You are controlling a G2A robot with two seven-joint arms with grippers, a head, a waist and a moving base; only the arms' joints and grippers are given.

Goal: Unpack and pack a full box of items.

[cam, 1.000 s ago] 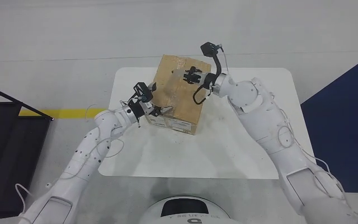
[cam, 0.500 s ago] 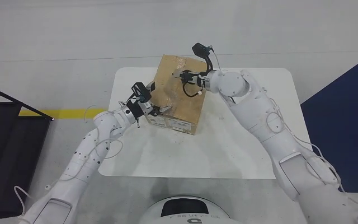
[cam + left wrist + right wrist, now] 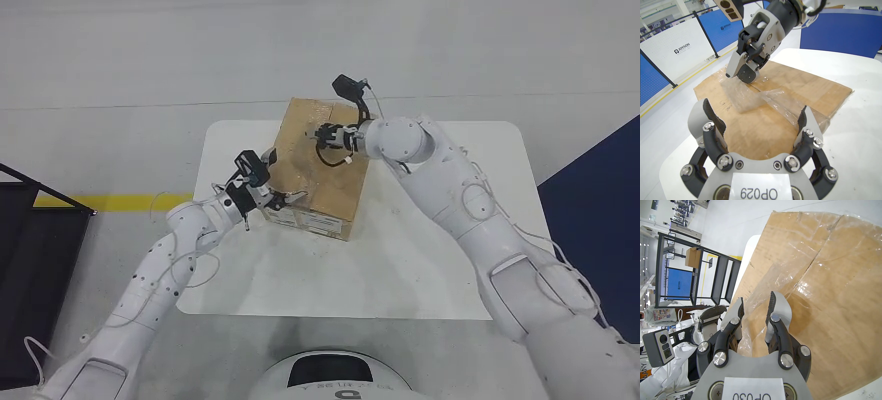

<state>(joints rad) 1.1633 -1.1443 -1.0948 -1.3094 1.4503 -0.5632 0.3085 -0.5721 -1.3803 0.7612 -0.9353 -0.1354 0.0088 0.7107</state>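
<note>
- A brown cardboard box (image 3: 298, 140) with closed flaps stands on the far half of the white tabletop (image 3: 420, 260), turned at an angle to its edges.
- Clear, crinkled plastic tape (image 3: 745, 96) runs along the seam between the box's top flaps. Part of it has come away from the cardboard and stands up as a loose flap; the rest lies wrinkled across the top and down over one edge.
- The right pincer (image 3: 325, 133) sits over the far part of the box top, its tips down at the tape beside the seam. In the right wrist view the pincer (image 3: 756, 296) has its fingers a narrow gap apart, with the lifted film between them but not clamped.
- The left pincer (image 3: 755, 111) is at the box's left side, near the corner closest to the robot. Its fingers are spread wide and hold nothing. Whether they touch the cardboard cannot be told.
- The two pincers face each other across the box top, well apart.
- Off the tabletop, a black metal shelf frame (image 3: 696, 275) stands on the pale floor with a small cardboard carton (image 3: 693, 257) on it, and a yellow floor line (image 3: 110, 201) runs off to the left.
</note>
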